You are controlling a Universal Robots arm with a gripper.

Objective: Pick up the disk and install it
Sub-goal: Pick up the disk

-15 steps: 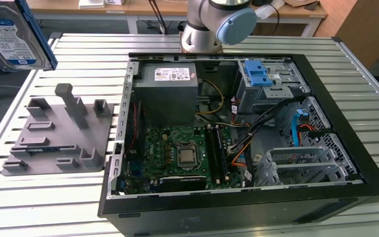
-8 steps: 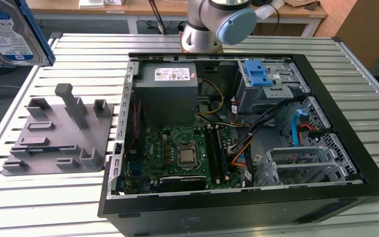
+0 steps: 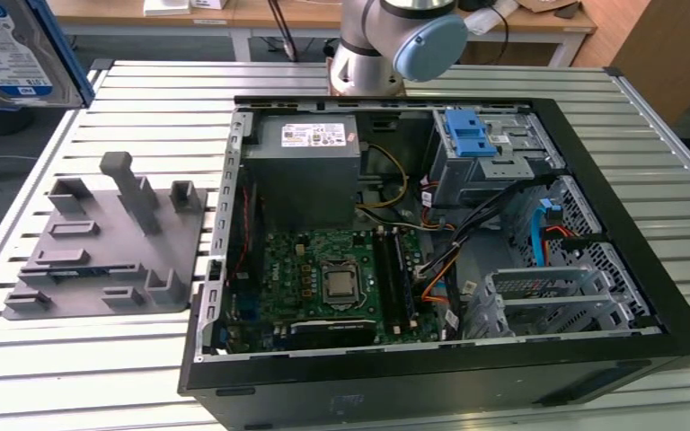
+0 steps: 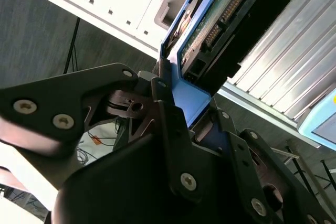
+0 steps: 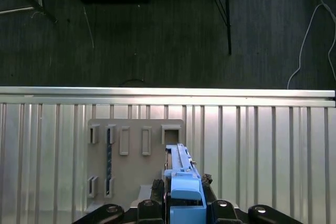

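My black hand (image 4: 190, 103) is clamped on the flat silver disk with a white-and-blue label and blue plastic rails (image 4: 220, 19), fingers pressed against one blue end of it. The hand points down at the grey moulded holder plate (image 5: 136, 150). My arm's grey column (image 3: 375, 45) rises at the far edge of the slatted aluminium surface (image 5: 262, 145), off toward the exterior view's right of the plate.

The plate lies flat on that surface. Just beside the plate, toward the exterior view's right, the open black computer case (image 3: 441, 382) lies on its side. Past the surface's edge beyond the plate there is dark grey carpet floor (image 5: 157, 35) with loose cables on it.

The disk hangs in the air over the plate, touching nothing but my hand. It stands on edge, its long axis running from my hand down toward the plate. In the exterior view its label faces the camera.
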